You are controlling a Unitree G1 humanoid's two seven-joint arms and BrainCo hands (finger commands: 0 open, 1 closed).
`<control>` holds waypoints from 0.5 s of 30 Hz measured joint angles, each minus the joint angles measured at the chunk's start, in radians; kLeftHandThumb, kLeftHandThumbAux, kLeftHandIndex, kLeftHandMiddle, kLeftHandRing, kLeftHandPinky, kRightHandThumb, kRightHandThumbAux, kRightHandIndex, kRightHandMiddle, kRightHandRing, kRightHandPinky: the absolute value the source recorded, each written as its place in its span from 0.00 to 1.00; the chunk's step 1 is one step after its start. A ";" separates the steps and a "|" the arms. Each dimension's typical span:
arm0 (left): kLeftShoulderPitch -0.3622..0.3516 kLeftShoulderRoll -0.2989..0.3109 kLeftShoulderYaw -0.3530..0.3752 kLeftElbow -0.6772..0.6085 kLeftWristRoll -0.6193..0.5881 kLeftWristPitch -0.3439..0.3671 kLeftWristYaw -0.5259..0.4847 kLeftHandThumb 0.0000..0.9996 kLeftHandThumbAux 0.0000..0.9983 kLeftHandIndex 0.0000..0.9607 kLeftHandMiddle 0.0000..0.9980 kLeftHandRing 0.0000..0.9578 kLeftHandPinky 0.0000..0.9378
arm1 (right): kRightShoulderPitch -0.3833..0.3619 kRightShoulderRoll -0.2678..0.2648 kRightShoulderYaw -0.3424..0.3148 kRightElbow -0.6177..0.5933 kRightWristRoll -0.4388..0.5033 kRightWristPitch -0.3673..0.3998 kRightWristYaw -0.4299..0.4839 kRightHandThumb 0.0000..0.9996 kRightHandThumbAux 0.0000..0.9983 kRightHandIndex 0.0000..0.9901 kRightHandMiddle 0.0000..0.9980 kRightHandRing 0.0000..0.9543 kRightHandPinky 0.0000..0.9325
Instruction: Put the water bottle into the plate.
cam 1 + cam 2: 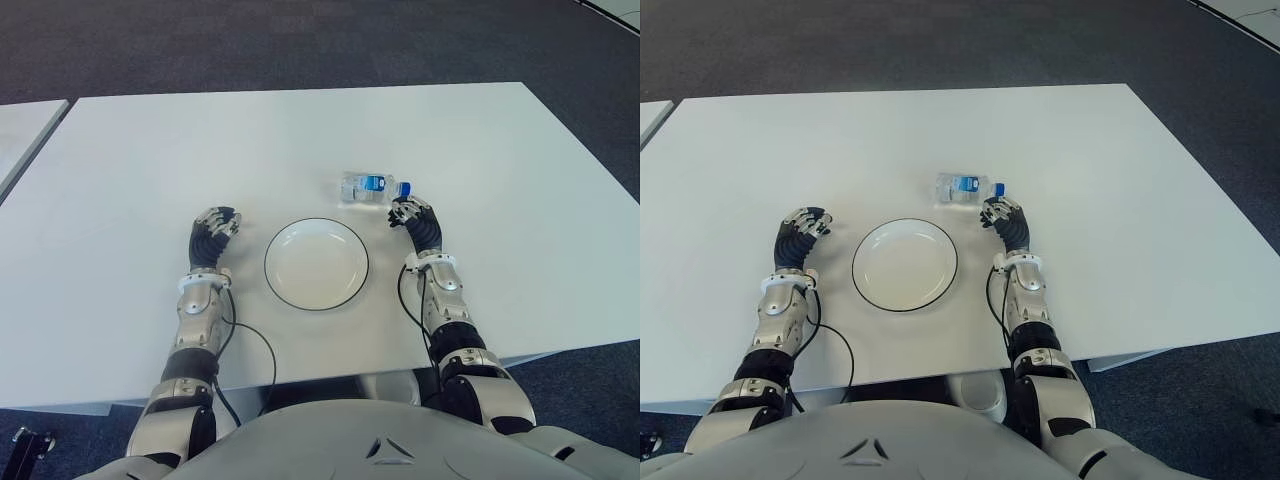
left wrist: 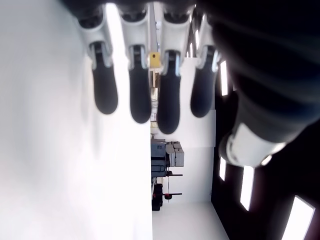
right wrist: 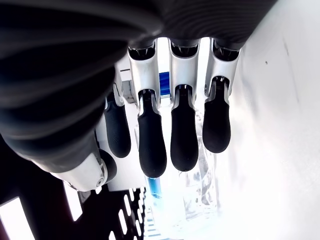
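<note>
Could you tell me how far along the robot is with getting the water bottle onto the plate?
Nothing is finished: the plate is bare, and the water bottle lies on its side on the table beyond it. In hand: the right hand is at the bottle's capped end, fingers mostly curled, nothing gripped. The left hand shows left of the plate. Left: grasping, carrying and placing.

A clear plastic water bottle [image 1: 366, 187] with a blue label and blue cap lies on a smooth, matt white table [image 1: 150, 150]. The round white plate [image 1: 316, 263] with a thin dark rim looks glossy. The right hand [image 1: 415, 220] and left hand [image 1: 213, 235] show matt black rubbery finger pads [image 3: 152, 145] on silvery, glossy shells.
</note>
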 measured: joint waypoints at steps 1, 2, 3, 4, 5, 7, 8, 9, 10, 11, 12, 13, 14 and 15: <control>0.001 -0.001 0.000 -0.002 0.000 0.000 0.000 0.83 0.68 0.43 0.47 0.53 0.52 | 0.004 -0.002 0.007 -0.007 -0.015 0.000 -0.017 0.71 0.73 0.44 0.60 0.60 0.59; 0.001 -0.001 0.000 -0.002 0.000 0.000 0.000 0.83 0.68 0.43 0.47 0.53 0.52 | 0.006 -0.002 0.009 -0.010 -0.020 -0.001 -0.022 0.71 0.73 0.44 0.59 0.60 0.59; 0.002 -0.001 0.000 -0.003 0.000 0.000 0.000 0.83 0.68 0.42 0.48 0.53 0.52 | 0.014 -0.002 0.021 -0.025 -0.046 -0.002 -0.049 0.71 0.73 0.44 0.58 0.59 0.59; 0.003 -0.001 0.000 -0.005 0.000 0.000 0.000 0.83 0.68 0.42 0.48 0.53 0.52 | 0.023 -0.003 0.031 -0.042 -0.072 -0.002 -0.079 0.71 0.73 0.44 0.58 0.59 0.58; 0.004 -0.001 0.000 -0.006 0.000 0.000 0.000 0.83 0.68 0.42 0.48 0.53 0.52 | 0.036 -0.002 0.048 -0.066 -0.108 -0.002 -0.120 0.71 0.73 0.44 0.58 0.58 0.58; 0.007 -0.001 0.000 -0.010 0.000 0.000 0.000 0.83 0.68 0.42 0.48 0.53 0.52 | 0.063 -0.001 0.071 -0.102 -0.163 -0.004 -0.178 0.71 0.73 0.44 0.57 0.58 0.59; 0.009 -0.001 0.001 -0.011 -0.001 0.000 0.000 0.83 0.68 0.42 0.48 0.53 0.52 | 0.072 -0.002 0.085 -0.107 -0.192 -0.012 -0.202 0.71 0.73 0.44 0.57 0.59 0.60; 0.010 -0.001 0.001 -0.012 -0.001 0.000 0.000 0.83 0.68 0.42 0.48 0.53 0.52 | 0.078 -0.004 0.095 -0.107 -0.217 -0.021 -0.225 0.71 0.73 0.44 0.57 0.59 0.60; 0.011 -0.001 0.002 -0.012 -0.001 0.000 0.000 0.83 0.68 0.42 0.47 0.53 0.51 | 0.083 -0.010 0.106 -0.106 -0.242 -0.031 -0.245 0.71 0.73 0.44 0.57 0.59 0.61; 0.011 -0.001 0.002 -0.013 -0.001 0.000 0.000 0.83 0.68 0.42 0.47 0.53 0.51 | 0.087 -0.016 0.118 -0.105 -0.265 -0.040 -0.262 0.71 0.73 0.44 0.57 0.59 0.61; 0.012 -0.001 0.001 -0.014 -0.001 0.000 0.000 0.83 0.68 0.42 0.47 0.53 0.51 | 0.090 -0.028 0.136 -0.105 -0.300 -0.052 -0.283 0.71 0.73 0.44 0.57 0.60 0.61; 0.012 -0.001 0.001 -0.014 -0.001 0.000 0.000 0.83 0.68 0.43 0.47 0.52 0.51 | 0.092 -0.040 0.150 -0.105 -0.327 -0.059 -0.299 0.71 0.73 0.43 0.58 0.60 0.62; 0.012 -0.001 0.001 -0.015 -0.001 0.000 0.000 0.83 0.68 0.43 0.47 0.52 0.51 | 0.094 -0.056 0.171 -0.107 -0.369 -0.064 -0.320 0.71 0.73 0.43 0.58 0.60 0.62; 0.012 -0.001 0.001 -0.015 -0.001 0.000 0.000 0.83 0.68 0.43 0.47 0.52 0.51 | 0.094 -0.069 0.185 -0.109 -0.400 -0.065 -0.336 0.70 0.73 0.43 0.58 0.61 0.62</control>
